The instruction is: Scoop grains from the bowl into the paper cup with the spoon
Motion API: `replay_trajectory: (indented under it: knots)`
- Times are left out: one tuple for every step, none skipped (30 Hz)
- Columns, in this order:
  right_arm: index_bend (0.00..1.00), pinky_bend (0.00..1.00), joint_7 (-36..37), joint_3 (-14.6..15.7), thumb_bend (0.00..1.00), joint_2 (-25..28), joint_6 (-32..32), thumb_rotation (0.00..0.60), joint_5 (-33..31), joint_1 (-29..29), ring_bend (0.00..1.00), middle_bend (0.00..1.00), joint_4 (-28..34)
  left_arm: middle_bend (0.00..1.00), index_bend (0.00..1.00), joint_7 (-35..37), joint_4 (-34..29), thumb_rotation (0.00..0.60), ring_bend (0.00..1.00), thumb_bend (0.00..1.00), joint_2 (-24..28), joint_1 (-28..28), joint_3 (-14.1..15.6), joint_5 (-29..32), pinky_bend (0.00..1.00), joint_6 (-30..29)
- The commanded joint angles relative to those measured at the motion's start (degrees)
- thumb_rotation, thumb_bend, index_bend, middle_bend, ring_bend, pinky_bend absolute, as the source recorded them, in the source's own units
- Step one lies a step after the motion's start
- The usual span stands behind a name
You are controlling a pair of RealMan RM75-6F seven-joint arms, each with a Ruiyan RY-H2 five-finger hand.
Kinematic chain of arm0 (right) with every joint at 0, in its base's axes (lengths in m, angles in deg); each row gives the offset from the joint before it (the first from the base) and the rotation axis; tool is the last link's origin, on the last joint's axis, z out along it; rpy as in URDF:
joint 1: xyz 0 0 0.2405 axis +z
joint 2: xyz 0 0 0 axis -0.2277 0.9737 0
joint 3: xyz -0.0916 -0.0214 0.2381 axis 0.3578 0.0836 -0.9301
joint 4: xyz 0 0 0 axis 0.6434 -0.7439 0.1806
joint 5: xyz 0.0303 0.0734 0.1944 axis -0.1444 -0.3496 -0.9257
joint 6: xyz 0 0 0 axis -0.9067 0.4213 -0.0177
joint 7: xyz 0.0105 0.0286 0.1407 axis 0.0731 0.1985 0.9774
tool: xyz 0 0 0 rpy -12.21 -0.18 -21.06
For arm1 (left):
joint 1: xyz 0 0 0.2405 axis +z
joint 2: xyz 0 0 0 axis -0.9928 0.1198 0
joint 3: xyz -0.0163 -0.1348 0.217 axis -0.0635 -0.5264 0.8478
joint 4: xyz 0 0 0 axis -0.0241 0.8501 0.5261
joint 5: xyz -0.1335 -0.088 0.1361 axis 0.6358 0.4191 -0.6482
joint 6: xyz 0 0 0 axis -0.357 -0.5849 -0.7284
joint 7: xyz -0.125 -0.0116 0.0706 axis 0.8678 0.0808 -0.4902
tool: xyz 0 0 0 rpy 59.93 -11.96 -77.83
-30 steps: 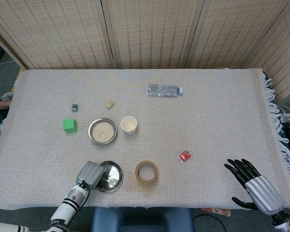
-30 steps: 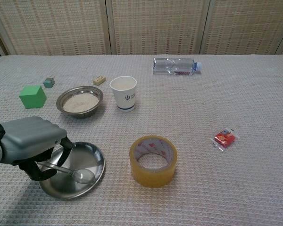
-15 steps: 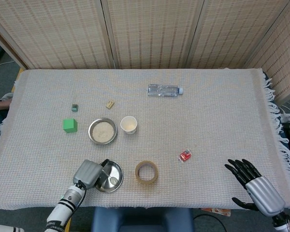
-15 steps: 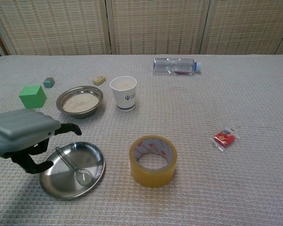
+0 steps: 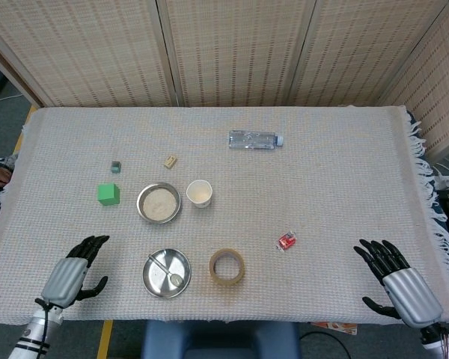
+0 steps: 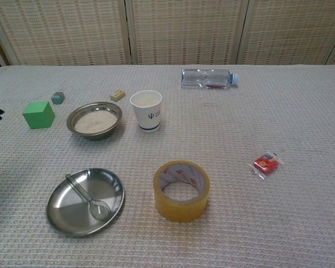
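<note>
Steel gleams at the near edge of the table: the spoon (image 6: 88, 198) lies in a shallow round metal plate (image 6: 58, 215), its bowl toward the front and its thin handle angled up to the back left. Nothing grips it. Behind the plate sits the metal bowl (image 6: 75, 115), round and low, filled with pale, fine grains (image 6: 95, 120). Just beside it on the right stands the paper cup (image 6: 146, 110), white, tapered, upright, with a small blue mark on its wall. The left hand (image 5: 72, 273) hovers well left of the plate, dark fingers spread, holding nothing. The right hand (image 5: 395, 280) is at the near right corner, fingers fanned apart, empty as well. A roll of glossy tan tape (image 6: 181, 190) lies flat right of the plate. All of it rests on a coarse woven cloth (image 6: 279, 111).
</note>
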Motion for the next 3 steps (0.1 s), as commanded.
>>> replay_trajectory:
  knots:
    - [0.00, 0.00, -1.2, -0.4, 0.09, -0.6, -0.7, 0.600, -0.4, 0.0, 0.00, 0.00, 0.3, 0.00, 0.00, 19.1, 12.5, 0.600, 0.00, 0.37, 2.6, 8.3, 0.4, -13.5, 0.11, -12.5]
    - [0.00, 0.00, -1.4, -0.4, 0.09, -0.6, -0.7, 0.600, -0.4, 0.0, 0.00, 0.00, 0.4, 0.00, 0.00, 20.0, 14.3, 0.600, 0.00, 0.37, 1.9, 8.7, 0.0, -14.5, 0.11, -13.3]
    - [0.00, 0.00, -1.4, -0.4, 0.09, -0.6, -0.6, 0.600, -0.4, -0.1, 0.00, 0.00, 0.5, 0.00, 0.00, 20.0, 15.2, 0.600, 0.00, 0.37, 1.5, 9.0, -0.3, -14.7, 0.10, -13.4]
